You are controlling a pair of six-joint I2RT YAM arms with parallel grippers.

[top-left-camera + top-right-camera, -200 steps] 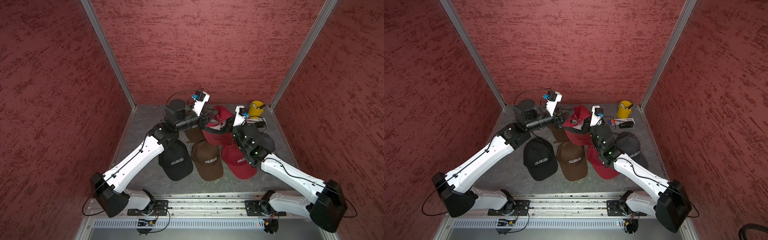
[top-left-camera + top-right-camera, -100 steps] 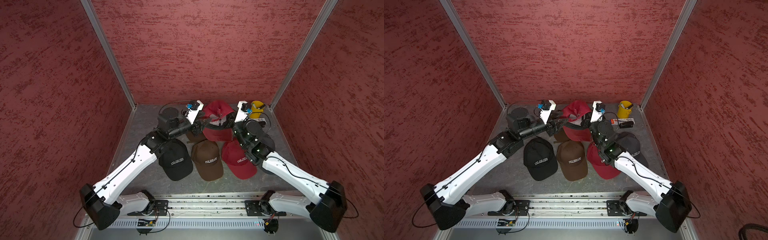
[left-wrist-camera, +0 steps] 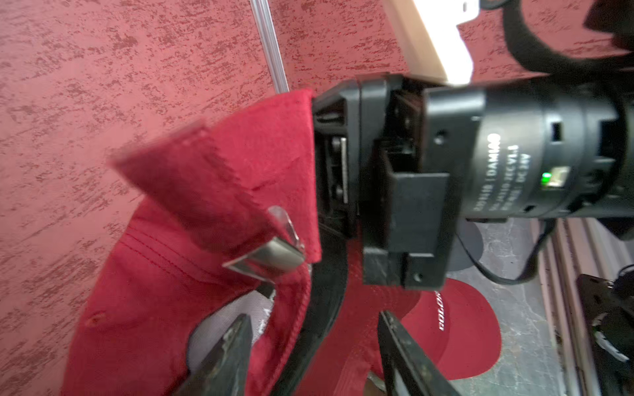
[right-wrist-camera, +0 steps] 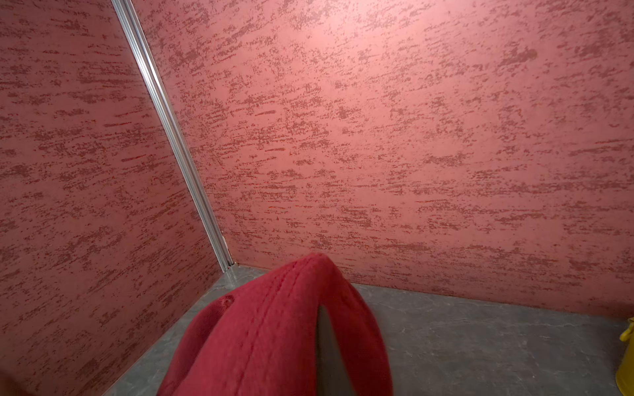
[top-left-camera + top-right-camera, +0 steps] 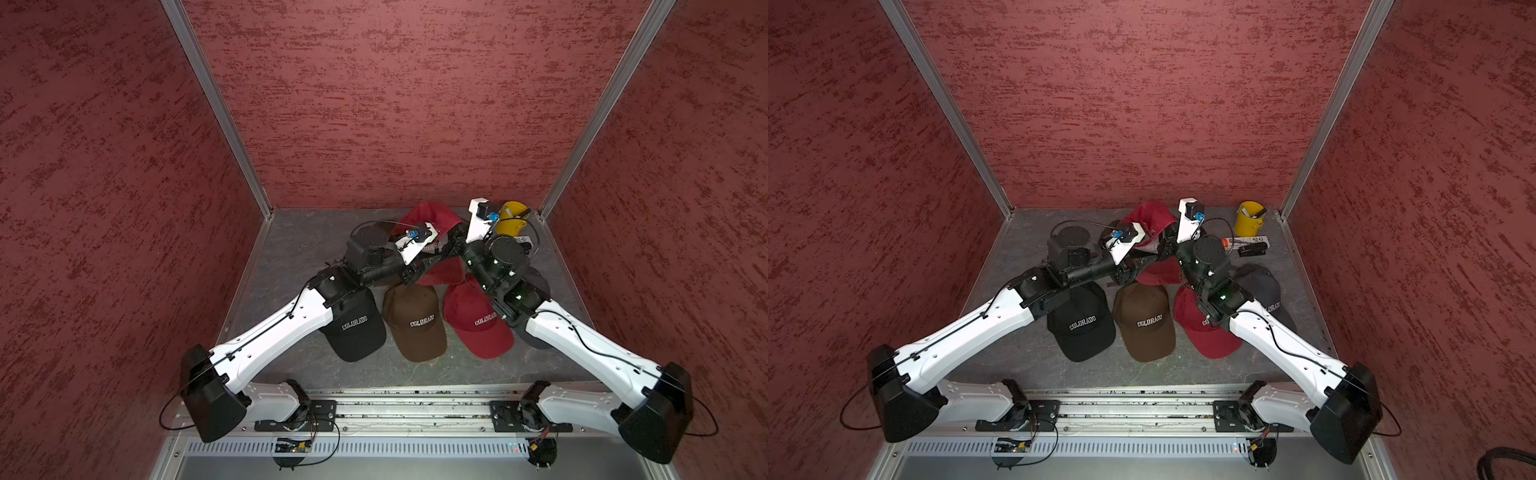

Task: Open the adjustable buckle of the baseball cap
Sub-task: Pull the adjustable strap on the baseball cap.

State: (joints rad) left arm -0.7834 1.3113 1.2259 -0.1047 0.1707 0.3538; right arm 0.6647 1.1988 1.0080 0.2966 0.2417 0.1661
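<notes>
- My right gripper (image 3: 331,164) is clamped shut on the red baseball cap (image 5: 428,216), pinching the fabric at its back edge.
- The cap is lifted off the grey table (image 5: 291,249), beyond the brown Colorado cap (image 5: 417,324) and towards the back wall; both top views show it between my two wrists.
- My left gripper (image 3: 314,317) is open. Its two fingers (image 3: 230,353) stand apart on either side of the cap's lower rim and grip nothing.
- In my left wrist view the metal buckle (image 3: 271,255) sits at the cap's back opening, just beside my right gripper.
- The red strap (image 3: 192,185) sticks out from the buckle at a slant. It is blurred, and I cannot tell whether the buckle's flap is lifted.
- A black Colorado cap (image 5: 357,328) lies just beside the brown cap on my left, and a second red Colorado cap (image 5: 478,324) lies just beside it on my right.
- A grey cap (image 5: 1264,291) lies further to the right of the brown cap, partly under my right arm.
- A yellow bucket (image 5: 1249,220) stands well beyond the brown cap, in the far right corner.
</notes>
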